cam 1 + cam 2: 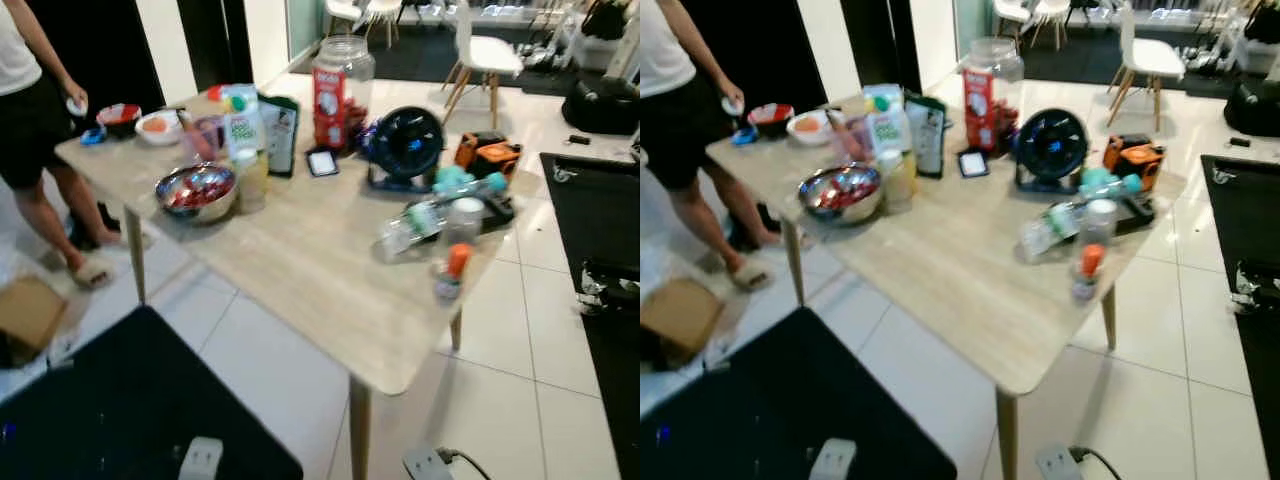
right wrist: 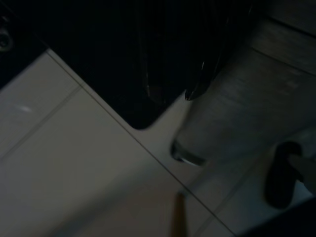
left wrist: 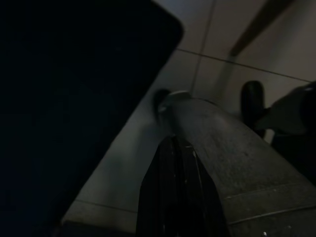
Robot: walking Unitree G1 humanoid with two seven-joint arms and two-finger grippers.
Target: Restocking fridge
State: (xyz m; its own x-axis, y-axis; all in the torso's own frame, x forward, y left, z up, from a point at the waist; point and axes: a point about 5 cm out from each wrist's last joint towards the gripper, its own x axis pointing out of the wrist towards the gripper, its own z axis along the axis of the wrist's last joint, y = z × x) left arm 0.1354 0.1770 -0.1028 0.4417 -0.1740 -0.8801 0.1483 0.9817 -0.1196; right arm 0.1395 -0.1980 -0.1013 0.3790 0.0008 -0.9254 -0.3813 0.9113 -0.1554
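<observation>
1. Pale wood tabletop carries the groceries: a tall jar, a steel bowl, a lying bottle and a small bottle near the edge. A careless reach may knock this one off.
2. A person stands at the far corner; collision is possible.
3. Left tool hangs low over the floor; its state I cannot tell.
4. Right tool also hangs idle, state unclear.

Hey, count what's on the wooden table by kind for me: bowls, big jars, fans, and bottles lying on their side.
Bowls: 3, one steel, one white, one dark
Big jars: 1
Fans: 1
Bottles lying down: 1
Total: 6
</observation>
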